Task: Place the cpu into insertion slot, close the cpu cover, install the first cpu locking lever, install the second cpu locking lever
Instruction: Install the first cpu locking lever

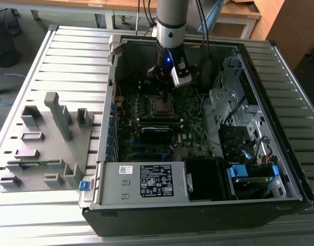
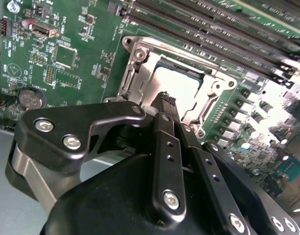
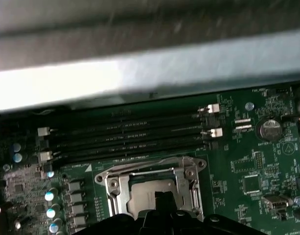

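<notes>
One white label (image 1: 157, 180) is seen on the power supply (image 1: 121, 192) low in the exterior view. Beyond, at mid-frame, one cpu (image 1: 161, 106) is seated on the motherboard (image 1: 192, 120), ringed by one cpu cover (image 1: 151, 105); one hand (image 1: 164, 94) is held just above it, fingers together.

A grey metal worktop (image 1: 69, 51) of long parallel slats filled most of the exterior view, its ribs catching a soft, even light that left only faint shadows. Beyond its far edge lay a dull grey floor (image 1: 36, 20). A black mesh wastebasket (image 1: 4, 38) stood on that floor at the exterior view's left, with a thin blue cable (image 1: 8, 76) trailing near it. A light wooden desk (image 1: 126, 4) ran along the back on pale legs, and a brown wooden cabinet (image 1: 289, 25) stood at the exterior view's right.
</notes>
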You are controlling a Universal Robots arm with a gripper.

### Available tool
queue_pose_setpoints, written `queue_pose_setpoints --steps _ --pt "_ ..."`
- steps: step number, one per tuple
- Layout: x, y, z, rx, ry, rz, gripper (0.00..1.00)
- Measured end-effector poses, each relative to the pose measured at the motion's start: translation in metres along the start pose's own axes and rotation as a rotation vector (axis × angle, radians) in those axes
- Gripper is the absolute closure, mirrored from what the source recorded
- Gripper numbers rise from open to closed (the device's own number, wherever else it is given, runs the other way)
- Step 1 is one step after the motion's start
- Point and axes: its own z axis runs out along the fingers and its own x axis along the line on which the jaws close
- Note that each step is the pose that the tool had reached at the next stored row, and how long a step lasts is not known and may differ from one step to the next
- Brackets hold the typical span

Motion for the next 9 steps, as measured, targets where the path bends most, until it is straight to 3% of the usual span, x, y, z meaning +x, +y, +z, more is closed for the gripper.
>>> queue_pose_setpoints --steps 9 --pt "0.002 -0.0065 0.0 -0.0003 -0.0001 -0.007 0.9"
